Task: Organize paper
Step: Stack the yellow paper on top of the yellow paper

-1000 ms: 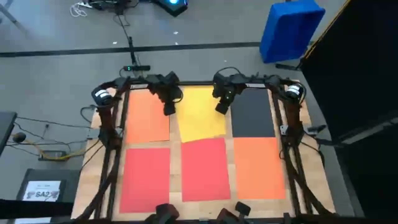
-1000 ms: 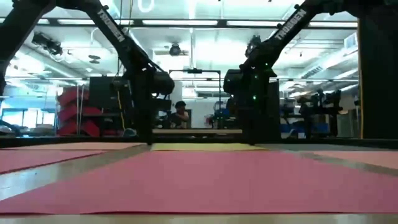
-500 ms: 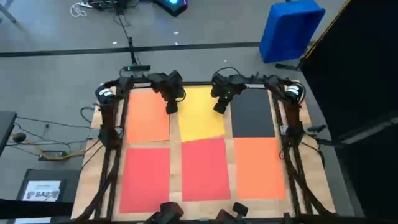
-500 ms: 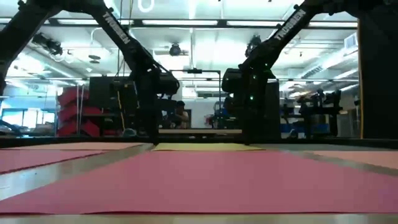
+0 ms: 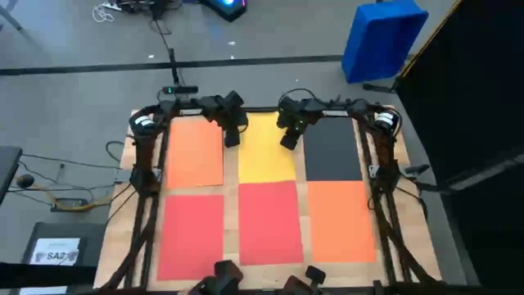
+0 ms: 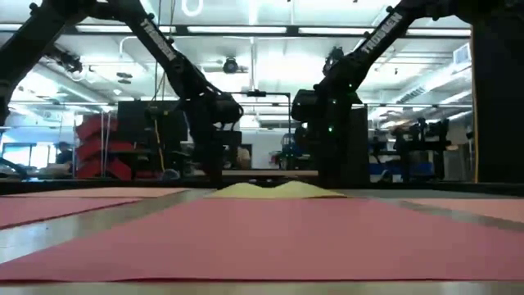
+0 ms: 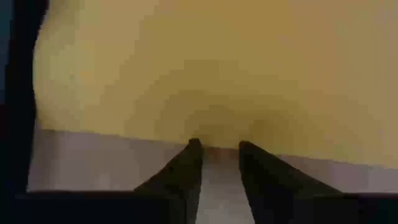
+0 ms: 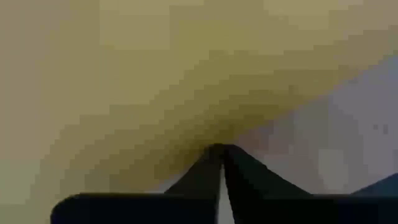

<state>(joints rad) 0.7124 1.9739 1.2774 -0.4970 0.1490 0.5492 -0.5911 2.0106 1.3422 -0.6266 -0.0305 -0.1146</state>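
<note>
You see the yellow sheet (image 5: 266, 152) at the table's far middle, between orange and black sheets, bulging upward. Your left gripper (image 7: 216, 144), fingers slightly apart, presses its one edge; your right gripper (image 8: 219, 148), fingers together, presses the opposite edge.

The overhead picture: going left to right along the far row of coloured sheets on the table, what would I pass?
Orange sheet → left gripper at the yellow sheet's left edge → yellow sheet → right gripper at its right edge → black sheet.
</note>
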